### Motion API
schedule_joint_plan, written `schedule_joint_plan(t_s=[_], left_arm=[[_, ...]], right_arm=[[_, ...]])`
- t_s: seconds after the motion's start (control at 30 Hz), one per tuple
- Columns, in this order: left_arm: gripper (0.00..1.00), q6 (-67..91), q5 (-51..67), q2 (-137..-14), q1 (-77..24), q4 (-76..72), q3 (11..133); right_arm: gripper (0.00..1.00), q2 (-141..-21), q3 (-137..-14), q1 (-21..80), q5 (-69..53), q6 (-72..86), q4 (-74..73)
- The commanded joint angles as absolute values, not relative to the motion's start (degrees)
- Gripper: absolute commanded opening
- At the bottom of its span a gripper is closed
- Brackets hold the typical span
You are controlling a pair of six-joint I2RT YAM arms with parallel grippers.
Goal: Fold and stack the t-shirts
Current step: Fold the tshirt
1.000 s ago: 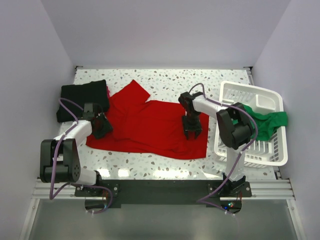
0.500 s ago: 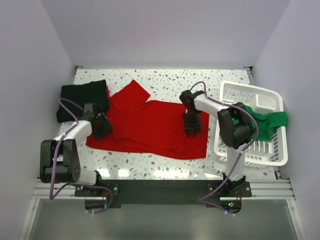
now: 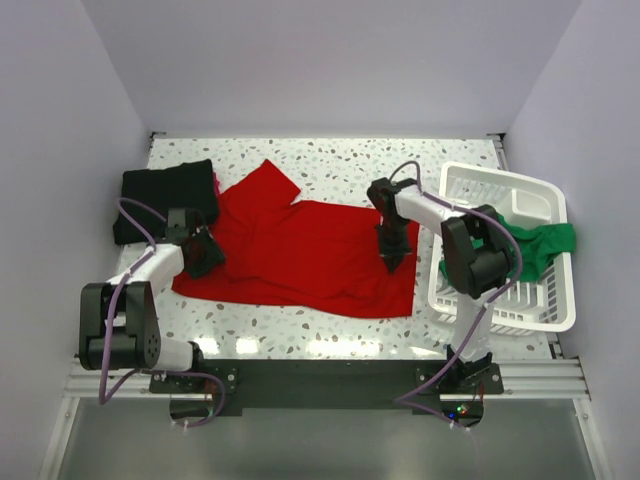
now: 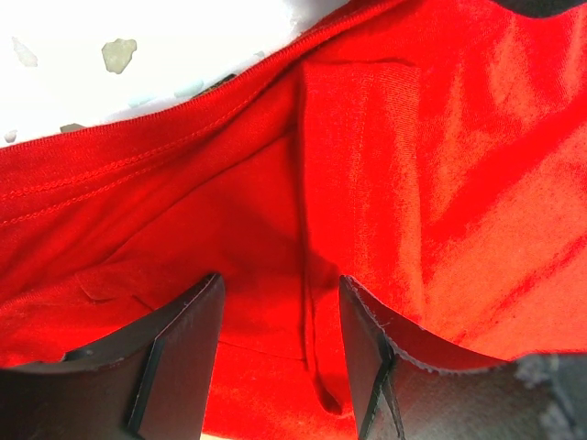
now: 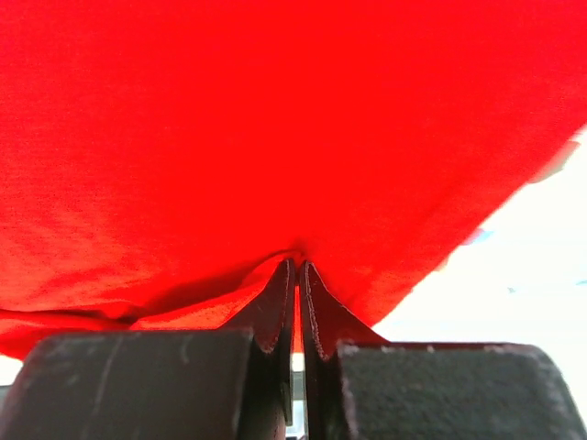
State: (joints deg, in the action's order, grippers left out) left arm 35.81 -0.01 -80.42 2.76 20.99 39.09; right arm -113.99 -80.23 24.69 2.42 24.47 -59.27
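Flat red t-shirt; folded black t-shirt

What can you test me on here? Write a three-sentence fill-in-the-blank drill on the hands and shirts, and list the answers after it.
The right hand is ____ on a pinch of the red shirt.
The left hand stands ____ over that shirt's left edge.
The green shirt lies partly in the ____ basket.
Missing words: shut; open; white.
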Motion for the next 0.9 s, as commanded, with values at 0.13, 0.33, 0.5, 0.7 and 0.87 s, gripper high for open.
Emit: schedule_joint_plan(t_s=[0.13,0.33,0.5,0.7,0.87], left_arm=[[0.58,35.51,-1.85,-79.37,2.81,20.22,36.48],[0.58,35.77,-1.67,-78.66,2.73,19.86,36.39],[0.58,35.95,-2.11,-77.87,2.81,20.04,36.39],[0.59,36.21,-1.41,-76.73,2.81,19.51,36.74],[0.61,35.77,-0.26,-75.15,2.81,18.46,37.09]], right_arm=[[0.00,-108.72,-81.56,18.38,6.68,24.52,-63.98],[0.00,-110.04,-82.79,16.96,9.22,23.73,-65.83],[0.00,-109.86,-82.97,16.52,11.86,23.55,-66.80],[0.00,-110.13,-82.97,16.00,13.71,23.12,-67.24],[0.01,-110.39,-84.19,16.00,13.71,22.59,-67.15]])
